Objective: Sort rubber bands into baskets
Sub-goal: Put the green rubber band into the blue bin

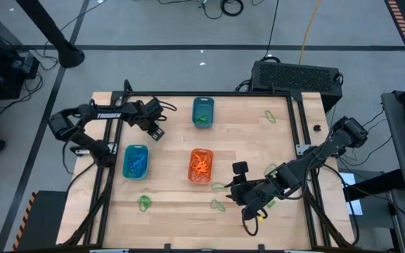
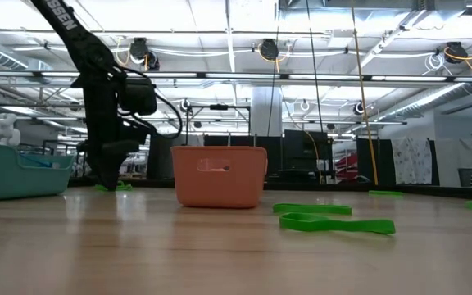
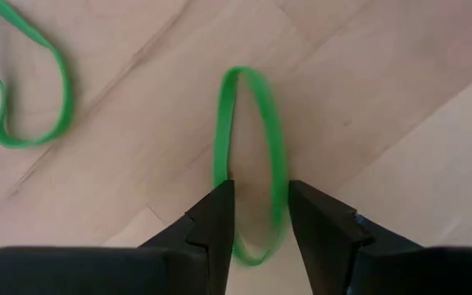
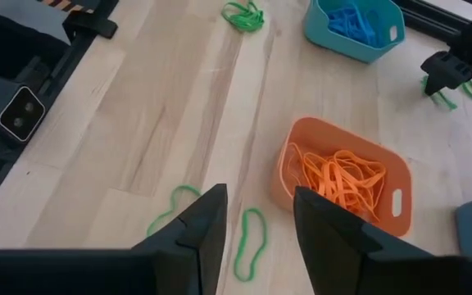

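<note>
While that green rubber band [image 3: 251, 164] is lying flat on the wood with its long axis running straight out ahead of your left gripper [image 3: 260, 215], you're straddling its near end, fingers spread, one limb between them. Off to one side, a second green band [image 3: 23, 90] is waiting. Your right gripper [image 4: 259, 215], also spread, is hovering beside the orange basket [image 4: 347, 184].

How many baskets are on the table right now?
3. The dark teal basket sits toward the far edge, the lighter blue basket on the left, and the orange basket in the middle beside it. None look hidden.
</note>
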